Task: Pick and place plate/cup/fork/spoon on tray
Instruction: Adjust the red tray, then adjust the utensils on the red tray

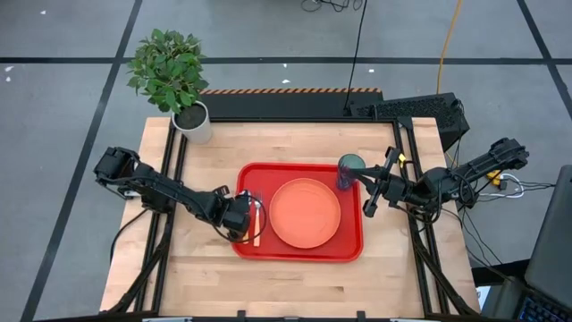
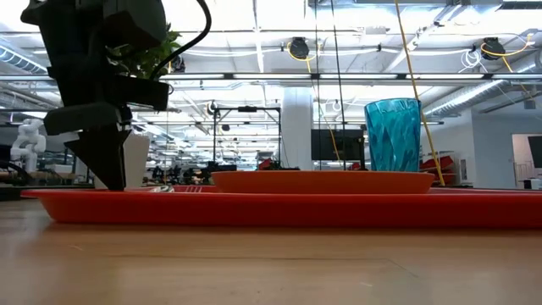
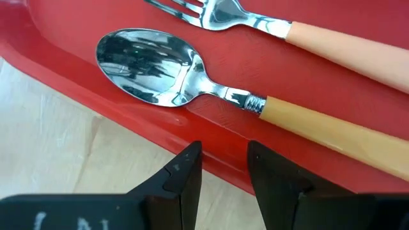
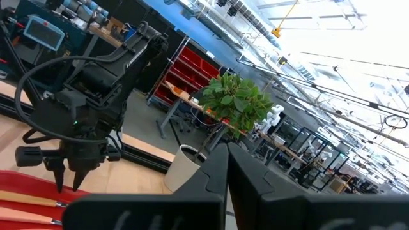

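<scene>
The red tray lies in the middle of the table. On it are the orange plate, the teal cup upright at its far right corner, and the spoon and the fork side by side along its left edge. My left gripper is open and empty, pointing down over the tray's left rim beside the spoon. My right gripper is shut and empty held high above the table, pointing level. In the low view the cup stands behind the plate.
A white plant pot with a green plant stands at the table's far left corner. Bare wood shows along the near edge and to the left of the tray.
</scene>
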